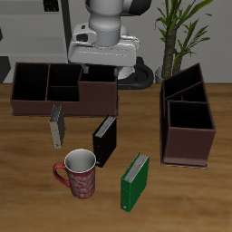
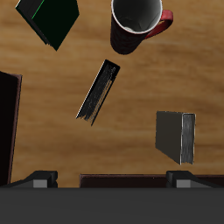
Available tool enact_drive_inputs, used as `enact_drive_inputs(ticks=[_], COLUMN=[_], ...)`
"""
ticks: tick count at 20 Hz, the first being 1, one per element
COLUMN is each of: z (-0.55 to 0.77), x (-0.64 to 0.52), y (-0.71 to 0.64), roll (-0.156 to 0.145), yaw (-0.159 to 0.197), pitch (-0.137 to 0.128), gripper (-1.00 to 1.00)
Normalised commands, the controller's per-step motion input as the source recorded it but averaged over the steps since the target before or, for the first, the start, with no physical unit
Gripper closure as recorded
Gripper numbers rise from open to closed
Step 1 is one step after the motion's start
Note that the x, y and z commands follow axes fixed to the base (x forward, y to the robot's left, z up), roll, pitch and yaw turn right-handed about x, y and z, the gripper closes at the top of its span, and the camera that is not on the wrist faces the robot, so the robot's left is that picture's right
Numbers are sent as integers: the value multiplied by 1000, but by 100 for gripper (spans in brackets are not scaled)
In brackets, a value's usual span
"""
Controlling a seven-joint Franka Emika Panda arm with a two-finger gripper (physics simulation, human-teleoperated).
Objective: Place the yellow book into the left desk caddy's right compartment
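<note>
Yellow book [image 1: 57, 125] stands upright near the table's front, forward of the raised gripper [image 2: 112, 179]. Its fingers seem spread wide, holding nothing.

The robot arm [image 1: 107, 23] is white and rounded, with dark joint bands. Its gripper [image 1: 101, 62] has a pale grey body. Dark fingertips [image 2: 42, 178] show in the wrist view.

Matt wood-grain table [image 1: 27, 172]; glossy patterned mug [image 1: 80, 175].
</note>
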Motion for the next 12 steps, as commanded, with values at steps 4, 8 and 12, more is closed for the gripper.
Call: enact_drive_inputs(ticks=[4,8,12], z=[-10,-71,-175], x=[-65,-36,-68], y=[-432,-369,-529], roll=[46,-19,-54], yaw=[9,7,55], pitch=[-17,-4,-48], gripper=[-100,-100,-100])
